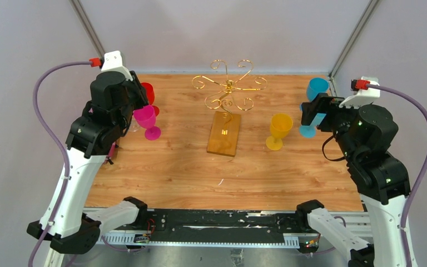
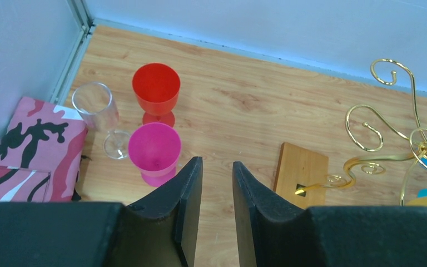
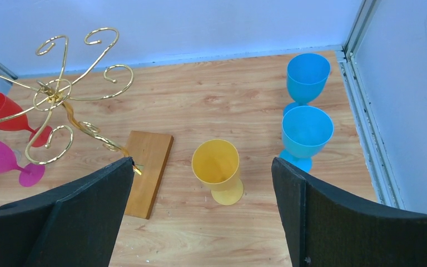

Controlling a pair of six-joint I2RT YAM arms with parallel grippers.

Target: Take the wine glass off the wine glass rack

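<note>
The wine glass rack (image 1: 229, 86) is gold wire with scroll arms on an amber base (image 1: 224, 133), at the middle back of the table. No glass hangs on its arms. It also shows in the left wrist view (image 2: 400, 139) and the right wrist view (image 3: 61, 97). A yellow wine glass (image 1: 279, 129) stands upright right of the base. My right gripper (image 3: 203, 161) is wide open and empty above the yellow glass (image 3: 218, 167). My left gripper (image 2: 217, 161) is open by a narrow gap and empty, beside a magenta glass (image 2: 154, 150).
A red glass (image 2: 156, 89) and a clear glass (image 2: 94, 108) stand behind the magenta one at the left, by a pink camouflage cloth (image 2: 33, 150). Two blue glasses (image 3: 307, 75) (image 3: 307, 133) stand at the right, near the wall frame (image 3: 361, 128).
</note>
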